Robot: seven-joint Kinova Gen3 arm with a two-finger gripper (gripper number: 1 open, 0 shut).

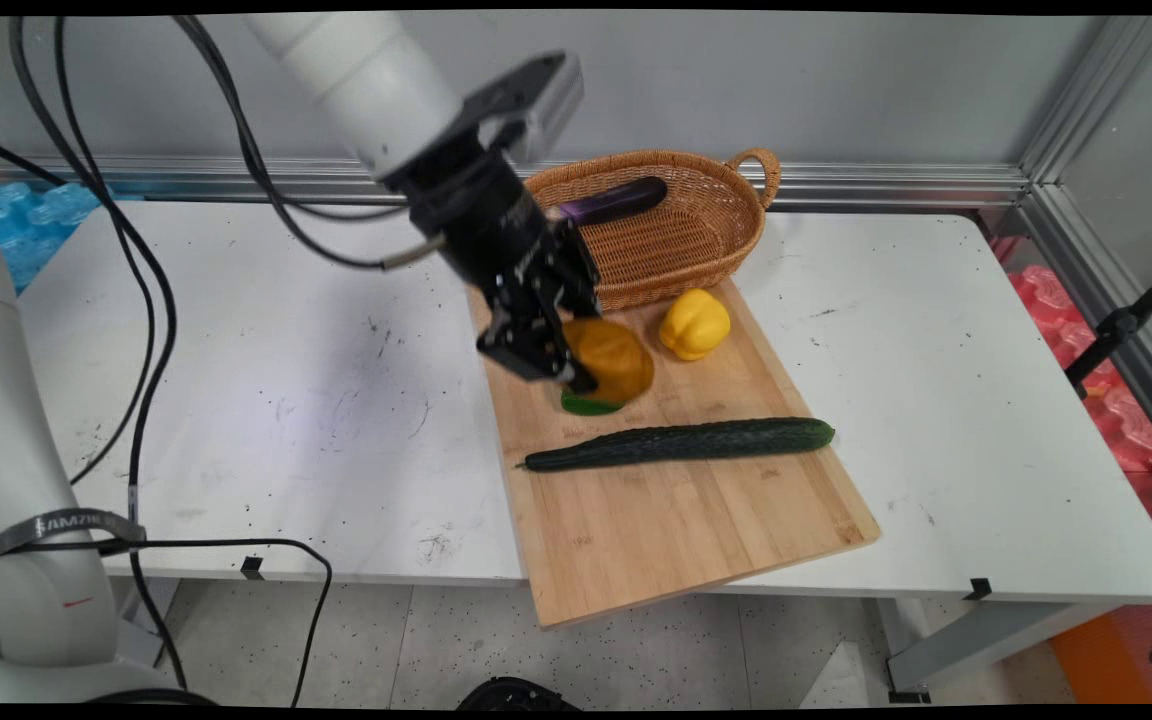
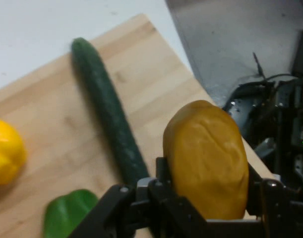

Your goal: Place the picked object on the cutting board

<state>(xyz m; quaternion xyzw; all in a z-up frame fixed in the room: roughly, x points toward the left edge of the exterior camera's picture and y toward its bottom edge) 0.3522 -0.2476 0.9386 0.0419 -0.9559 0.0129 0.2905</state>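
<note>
pincer (image 1: 576, 375) clamped on mango (image 2: 207, 159), lifted clear of board (image 1: 676, 500) | under it green pepper (image 1: 588, 404) | beside: cucumber (image 1: 681, 443), yellow pepper (image 1: 694, 324) | eggplant (image 1: 614, 202) lies in basket (image 1: 706, 235)

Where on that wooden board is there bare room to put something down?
The board's near end, below the cucumber, is bare. Its far end is crowded: the gripper holds an orange vegetable beside a yellow pepper, with the basket behind.
</note>
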